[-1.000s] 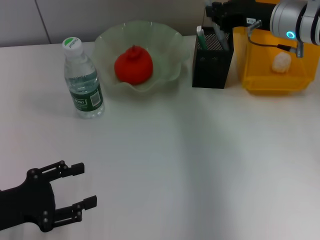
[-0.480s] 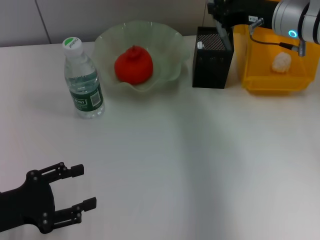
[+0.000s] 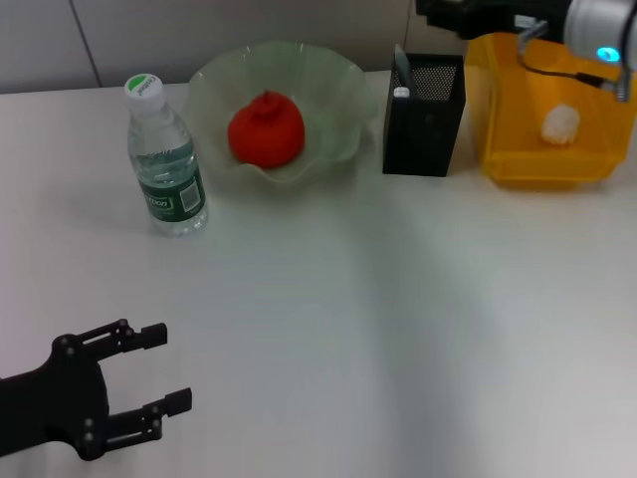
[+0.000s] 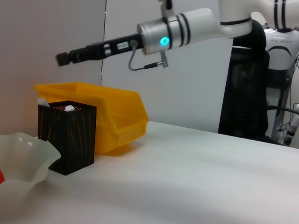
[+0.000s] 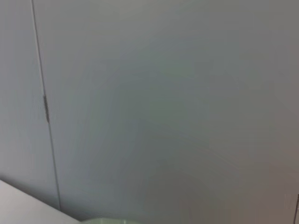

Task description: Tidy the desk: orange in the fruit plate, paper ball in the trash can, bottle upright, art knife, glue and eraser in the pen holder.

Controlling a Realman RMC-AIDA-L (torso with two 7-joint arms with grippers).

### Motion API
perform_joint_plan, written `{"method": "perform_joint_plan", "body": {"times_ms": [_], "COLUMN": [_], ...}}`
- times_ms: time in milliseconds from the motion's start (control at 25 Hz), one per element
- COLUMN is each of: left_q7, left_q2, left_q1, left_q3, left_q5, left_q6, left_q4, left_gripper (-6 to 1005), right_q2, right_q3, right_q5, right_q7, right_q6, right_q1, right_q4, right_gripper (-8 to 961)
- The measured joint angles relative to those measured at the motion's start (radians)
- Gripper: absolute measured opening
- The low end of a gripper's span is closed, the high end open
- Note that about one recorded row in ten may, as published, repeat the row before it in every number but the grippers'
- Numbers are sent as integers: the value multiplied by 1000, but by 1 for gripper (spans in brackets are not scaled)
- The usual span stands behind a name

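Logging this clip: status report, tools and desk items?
Left tool open, idle low over the table. Right tool raised above pen holder. Orange in fruit plate, bottle upright, paper ball in trash can. Nothing in the way.

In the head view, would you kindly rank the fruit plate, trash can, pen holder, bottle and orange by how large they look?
Largest to smallest:
1. fruit plate and trash can, too close to rank; the can is partly hidden by the right arm.
2. bottle and pen holder, also alike.
3. orange.
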State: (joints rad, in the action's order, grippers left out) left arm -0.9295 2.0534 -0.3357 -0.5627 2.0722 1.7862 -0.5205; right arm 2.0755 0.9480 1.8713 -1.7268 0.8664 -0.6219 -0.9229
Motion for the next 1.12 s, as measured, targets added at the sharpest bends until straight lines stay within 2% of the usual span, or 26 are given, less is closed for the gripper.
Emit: {"method": "perform_joint_plan", "body": {"times_ms": [80,120,160,280,440,520,640,920,1120], "left_q7": [-37,-73,-73,-103,-135,-158,-200,-307,-367], "left_q2": [-5,-11,-11,-16,-16,-16,-19,-44,-62], "left_q1": [-11,-24,-24,-40,-57,-68,-88,-166,-193], "left_q3": [-4,-10,-10,-13,-14,-17,-31,-62,-63], "left_q5": [0,3,3,6,7,11,30,152,176], "left_q6": [9,13,13,15,21,23,23,23,27], "left_q4": [-1,-1,-1,2,2,1,-3,4,-23], "left_gripper": [761,761,761,762,763,763,764,765,762], "right_q2": [0,0,0,1,2,3,4,5,5], "right_q3": [0,0,0,0,-1,4,7,22,73], "right_q5": [-6,-35,-35,-145,-229,-226,-201,-177,-103], "right_q7": [-33,-44,-44,4,97,121,162,275,283], "right_q6": [88,186,186,365,532,582,639,737,740], "right_q1": [58,125,125,246,369,409,436,441,435], "right_q4": [-87,-168,-168,-270,-304,-296,-254,-152,-144], "right_gripper": [448,469,491,545,587,655,756,767,769]}}
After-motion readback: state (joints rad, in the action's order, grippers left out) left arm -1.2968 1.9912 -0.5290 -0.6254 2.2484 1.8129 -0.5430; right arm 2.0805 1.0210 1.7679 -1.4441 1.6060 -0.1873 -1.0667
